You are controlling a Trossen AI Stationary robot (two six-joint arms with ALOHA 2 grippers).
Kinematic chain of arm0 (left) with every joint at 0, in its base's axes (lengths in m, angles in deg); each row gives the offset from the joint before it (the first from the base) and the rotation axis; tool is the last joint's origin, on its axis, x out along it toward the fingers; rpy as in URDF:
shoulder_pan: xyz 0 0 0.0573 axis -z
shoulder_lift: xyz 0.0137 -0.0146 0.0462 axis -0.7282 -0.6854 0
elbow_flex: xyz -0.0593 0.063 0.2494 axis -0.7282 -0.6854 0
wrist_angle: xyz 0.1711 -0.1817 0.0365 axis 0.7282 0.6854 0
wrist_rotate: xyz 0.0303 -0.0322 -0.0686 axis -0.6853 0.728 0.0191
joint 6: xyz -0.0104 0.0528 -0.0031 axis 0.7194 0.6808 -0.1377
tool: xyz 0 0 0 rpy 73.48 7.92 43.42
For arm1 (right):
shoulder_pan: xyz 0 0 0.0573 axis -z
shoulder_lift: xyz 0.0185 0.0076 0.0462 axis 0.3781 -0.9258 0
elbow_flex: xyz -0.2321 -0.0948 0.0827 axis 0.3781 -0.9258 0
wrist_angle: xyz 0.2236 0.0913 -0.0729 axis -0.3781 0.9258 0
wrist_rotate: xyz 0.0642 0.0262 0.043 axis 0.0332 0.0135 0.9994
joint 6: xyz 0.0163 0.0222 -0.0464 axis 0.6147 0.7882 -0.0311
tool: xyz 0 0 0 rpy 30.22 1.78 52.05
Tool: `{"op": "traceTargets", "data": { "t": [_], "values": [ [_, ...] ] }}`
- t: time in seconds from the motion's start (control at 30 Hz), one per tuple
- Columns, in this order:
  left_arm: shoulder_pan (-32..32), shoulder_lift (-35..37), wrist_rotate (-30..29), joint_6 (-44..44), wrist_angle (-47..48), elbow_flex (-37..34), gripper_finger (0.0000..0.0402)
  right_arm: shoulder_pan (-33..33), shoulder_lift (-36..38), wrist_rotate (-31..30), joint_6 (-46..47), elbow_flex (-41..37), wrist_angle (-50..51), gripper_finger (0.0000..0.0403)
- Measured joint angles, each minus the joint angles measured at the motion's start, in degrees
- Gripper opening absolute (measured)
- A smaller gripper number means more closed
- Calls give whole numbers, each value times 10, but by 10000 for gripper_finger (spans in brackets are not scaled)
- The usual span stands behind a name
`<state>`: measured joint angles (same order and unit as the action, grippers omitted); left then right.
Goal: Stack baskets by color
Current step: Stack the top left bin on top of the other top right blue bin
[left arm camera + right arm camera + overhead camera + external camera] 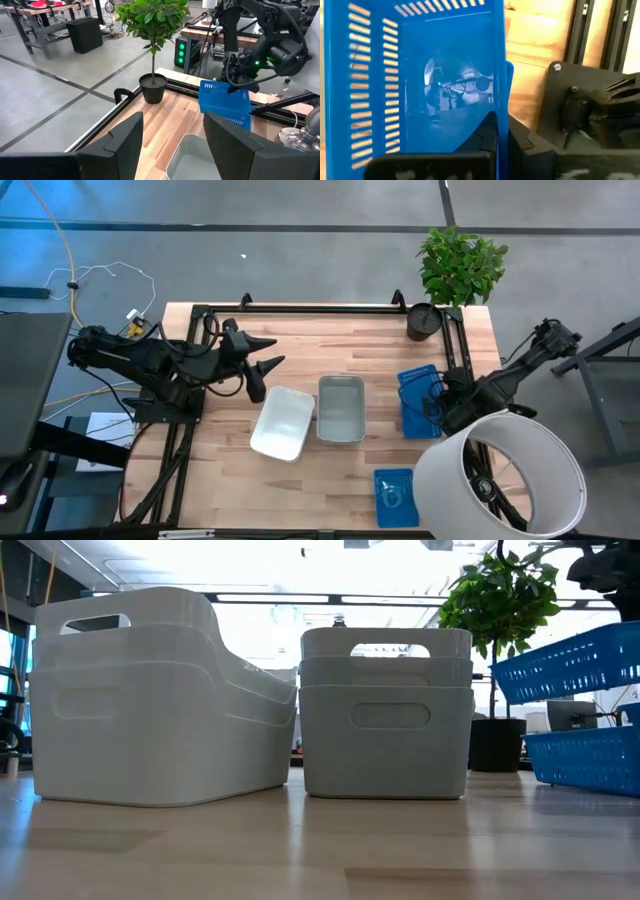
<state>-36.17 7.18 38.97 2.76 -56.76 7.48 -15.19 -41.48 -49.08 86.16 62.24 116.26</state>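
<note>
Right claw (442, 406) clenched on tilted blue basket's (420, 400) rim, apparently above another; left claw (268, 352) released.

Grey concrete floor (300, 205) around wooden butcher-block table (330, 480), dark seam lines crossing it. Potted green plant (455, 270) at table's far corner, dark pot on table edge. Yellow and white cables (90, 280) loose on floor beside table. Workbenches (47, 12) and black box (85, 32) across room. Bright ceiling light strips (300, 598) overhead.
</note>
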Motion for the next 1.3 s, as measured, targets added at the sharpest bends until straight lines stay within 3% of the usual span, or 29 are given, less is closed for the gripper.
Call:
{"op": "traceTargets", "data": {
  "t": [0.27, 0.8, 1.3],
  "values": [
    [0, 0, 0, 0, -13, 0, 197, 25, -13, -49, -14, -4, 16, 0],
    [0, 0, 0, 0, -24, 0, 197, 25, -93, -64, -48, -4, 10, 0],
    [0, 0, 1, 1, -35, 0, 197, 41, -145, -126, -48, -2, -71, 0]
  ]
}}
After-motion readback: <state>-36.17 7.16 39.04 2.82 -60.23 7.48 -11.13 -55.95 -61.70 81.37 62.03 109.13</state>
